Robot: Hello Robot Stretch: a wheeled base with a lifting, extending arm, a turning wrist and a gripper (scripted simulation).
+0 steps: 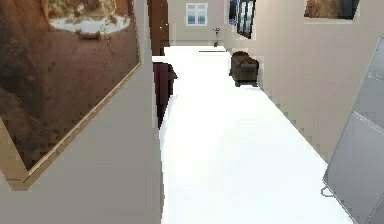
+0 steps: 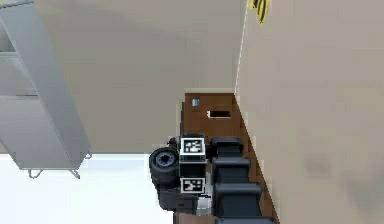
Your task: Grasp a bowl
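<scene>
Gripper (image 2: pixel 156 172) sits at the far end of the arm (image 2: pixel 228 188), low in the arm side view, left of the two white marker squares (image 2: pixel 192 147). Behind its far end there is just a dark brown panel and bare white floor, with nothing hanging from it, so it holds nothing. Finger setting can't be read from these pictures. As for the bowl, I can't tell where it is: nothing I can make out has a bowl's shape, so no location to give. Forward view looks down a corridor with white floor (image 1: pixel 235 140). A big framed painting (image 1: pixel 60 70) hangs close on the left wall, with a dark red cabinet (image 1: pixel 166 82) past it. A dark armchair (image 1: pixel 244 67) stands by the right wall further on, a window (image 1: pixel 196 13) is at the far end, and a tall grey unit (image 1: pixel 362 165) is at the right edge. Likely the same unit stands at the arm side view's left, apart from the arm. A dark brown panel (image 2: pixel 210 112) lies beyond the arm by the wall. Progress, my read: near zero. Target not located, not approached, not grasped. Left to do: search, probably by driving on down the corridor or checking rooms off it. Then bring the arm side up to whatever surface carries the bowl, reach, grasp, lift.
</scene>
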